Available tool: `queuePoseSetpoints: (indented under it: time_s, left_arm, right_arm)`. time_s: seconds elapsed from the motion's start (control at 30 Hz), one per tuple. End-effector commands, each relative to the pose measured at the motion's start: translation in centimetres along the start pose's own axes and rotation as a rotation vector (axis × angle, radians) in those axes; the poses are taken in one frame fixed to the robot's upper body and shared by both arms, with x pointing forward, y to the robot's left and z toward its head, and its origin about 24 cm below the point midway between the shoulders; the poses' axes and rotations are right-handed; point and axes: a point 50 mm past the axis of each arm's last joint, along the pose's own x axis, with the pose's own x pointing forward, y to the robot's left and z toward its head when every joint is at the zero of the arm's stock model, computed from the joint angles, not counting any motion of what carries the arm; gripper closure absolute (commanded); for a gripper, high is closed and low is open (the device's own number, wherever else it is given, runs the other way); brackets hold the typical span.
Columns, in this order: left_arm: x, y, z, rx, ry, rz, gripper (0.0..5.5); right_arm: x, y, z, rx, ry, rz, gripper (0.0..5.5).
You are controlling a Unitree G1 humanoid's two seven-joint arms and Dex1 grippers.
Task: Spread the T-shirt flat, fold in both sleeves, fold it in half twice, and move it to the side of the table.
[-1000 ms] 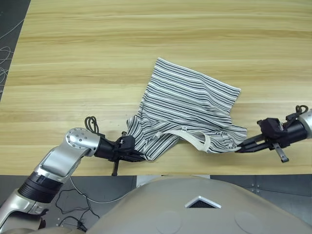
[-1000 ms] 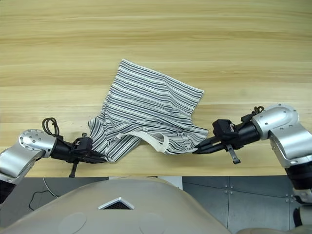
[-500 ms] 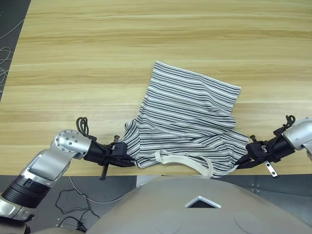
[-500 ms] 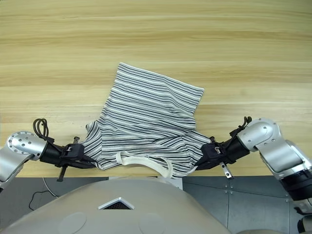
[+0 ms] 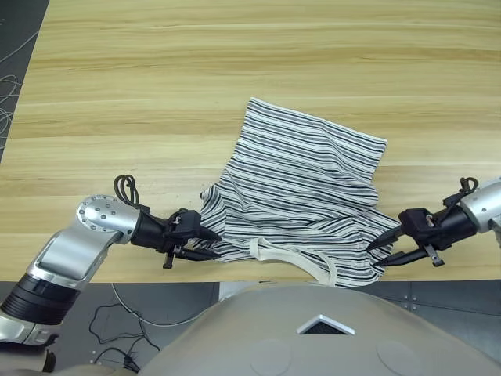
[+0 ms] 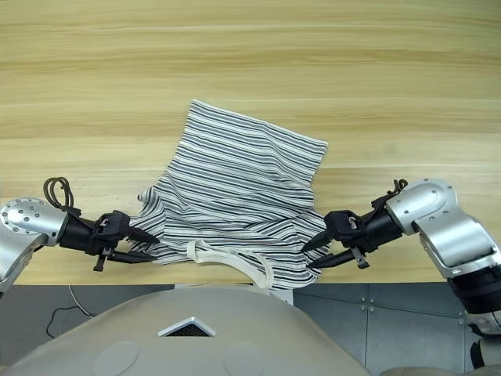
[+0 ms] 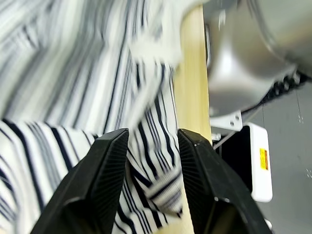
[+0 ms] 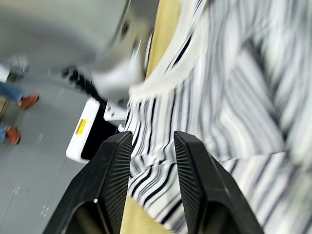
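Both grippers stand open and hold nothing. You find the left gripper (image 5: 211,244) at the T-shirt's (image 5: 301,184) left near corner and the right gripper (image 5: 377,255) at its right near corner. Each has its jaws part open, with the tips at the cloth's edge. The T-shirt lies at the middle of the desk's (image 5: 156,78) near edge, with its cream collar (image 5: 293,257) at that edge and its hem toward the far edge. Judge the spreading step unfinished: the near part is bunched and creased, and the left sleeve does not lie flat. Both sleeve folds, both half folds and the move to the desk's side are not yet done.
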Motion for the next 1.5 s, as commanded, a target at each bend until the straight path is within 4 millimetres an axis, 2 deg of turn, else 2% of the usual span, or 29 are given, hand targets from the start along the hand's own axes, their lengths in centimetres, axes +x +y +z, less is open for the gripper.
queuePoseSetpoints:
  time_s: [0.03,0.13,0.23,0.3,0.37,0.47,0.57,0.67,0.8,1.03,1.17,1.33,1.5]
  left_arm:
    - [-0.7,0.2,2.6,0.005,-0.133,0.000,3.64]
    - [-1.1,0.3,4.0,0.005,-0.205,0.012,3.64]
    - [-0.9,0.9,3.8,-0.007,-0.177,0.051,3.64]
    - [-0.2,1.2,2.8,0.001,-0.111,0.068,3.64]
    - [0.6,1.1,2.2,0.010,-0.072,0.060,3.64]
    - [2.1,0.7,1.4,0.017,-0.043,0.016,3.64]
    - [2.7,0.4,1.3,0.020,-0.045,0.003,3.64]
    - [2.7,0.3,1.3,0.021,-0.050,0.001,3.64]
    - [2.9,0.1,1.1,0.016,-0.053,0.001,3.64]
    - [3.2,-0.1,0.4,0.002,-0.042,-0.005,3.64]
    - [3.3,-0.2,0.3,0.001,-0.041,-0.004,3.64]
    - [3.8,-0.2,0.2,0.000,-0.043,-0.010,3.64]
    - [4.0,-0.3,-0.1,-0.008,-0.047,-0.012,3.64]
  right_arm:
    - [-1.7,-1.8,2.7,0.008,-0.163,-0.099,3.94]
    - [-2.7,-4.0,4.9,0.023,-0.344,-0.240,3.94]
    - [-2.4,-6.7,5.8,0.019,-0.422,-0.436,3.94]
    - [-1.8,-8.4,5.1,0.000,-0.328,-0.595,3.94]
    - [-1.5,-9.3,3.8,-0.015,-0.195,-0.673,3.94]
    - [-2.3,-9.9,1.4,-0.049,0.026,-0.735,3.94]
    - [-4.3,-9.9,0.5,-0.059,0.142,-0.733,3.94]
    - [-5.9,-10.5,0.3,-0.053,0.178,-0.780,3.94]
    - [-4.7,-12.2,-0.2,-0.083,0.223,-0.848,3.94]
    - [-1.5,-13.7,0.0,-0.127,0.223,-0.851,3.94]
    - [-1.9,-13.8,-0.2,-0.115,0.251,-0.859,3.94]
    - [-2.2,-14.0,-2.4,-0.179,0.479,-0.886,3.94]
    - [-2.2,-16.0,-1.5,-0.317,0.527,-1.060,3.94]
